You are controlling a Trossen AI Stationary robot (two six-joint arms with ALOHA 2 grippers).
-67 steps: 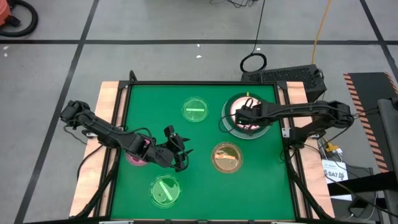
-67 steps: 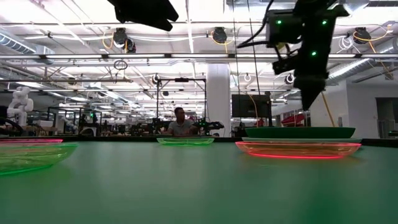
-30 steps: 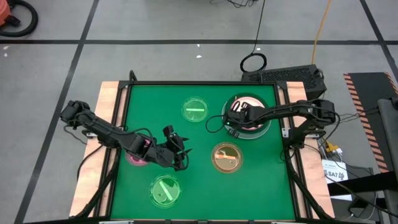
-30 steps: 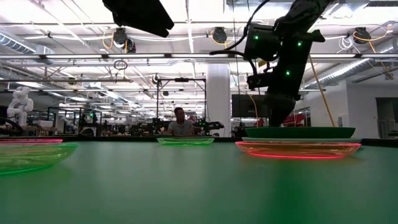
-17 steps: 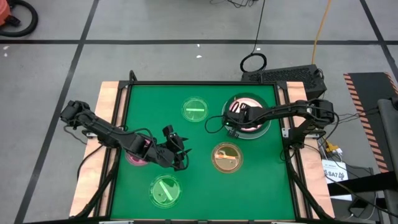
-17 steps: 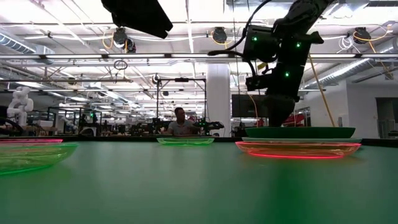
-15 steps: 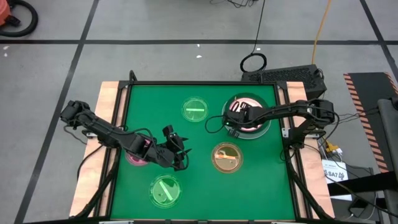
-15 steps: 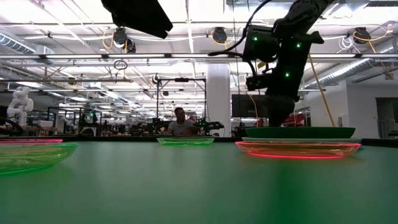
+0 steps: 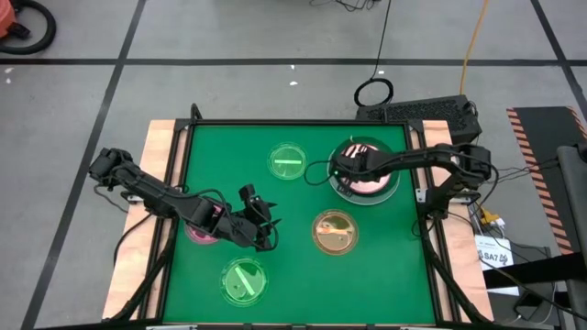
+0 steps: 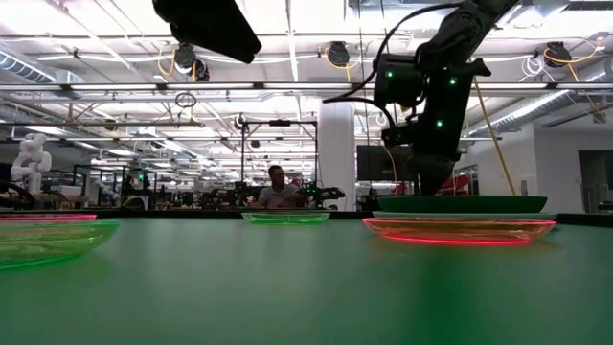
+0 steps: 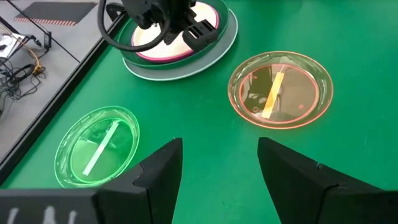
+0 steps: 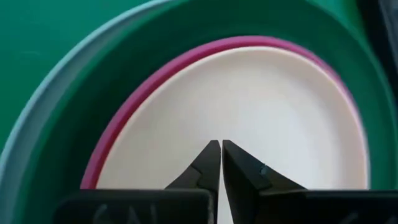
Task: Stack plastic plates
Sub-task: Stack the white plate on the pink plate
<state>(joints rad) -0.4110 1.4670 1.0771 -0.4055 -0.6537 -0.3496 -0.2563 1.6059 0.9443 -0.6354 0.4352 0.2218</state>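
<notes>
A stack of large plates (image 9: 365, 171) stands at the far right: pale-blue (image 12: 25, 143) at the bottom, then dark-green (image 12: 74, 106), hot-pink (image 12: 124, 112) and cream (image 12: 292, 118) on top. My right gripper (image 9: 341, 169) is shut, pointing down over the cream plate near the stack's left side; it also shows in its wrist view (image 12: 221, 146). My left gripper (image 9: 268, 231) is open and empty in the air at the table's middle left, as its wrist view (image 11: 221, 155) shows. Two translucent green dishes (image 9: 287, 161) (image 9: 243, 280), an amber dish (image 9: 334, 231) and a pink dish (image 9: 199, 231) lie on the mat. My right gripper's shut fingertips (image 12: 212, 149) point down at the cream plate's flat inner part (image 12: 217, 124), near its left side. I cannot tell whether they touch it or stand just above it.
The green mat (image 9: 293, 266) has raised wooden borders left and right (image 9: 158, 165). The pink dish lies partly under my left arm. In the low view the amber dish (image 10: 460, 230) stands in front of the stack's dark-green rim (image 10: 460, 203). A person sits far behind the table (image 10: 278, 192).
My right gripper has shifted a little toward the table's middle over the plate stack, and its wrist has come more upright. The plates and dishes have stayed in place.
</notes>
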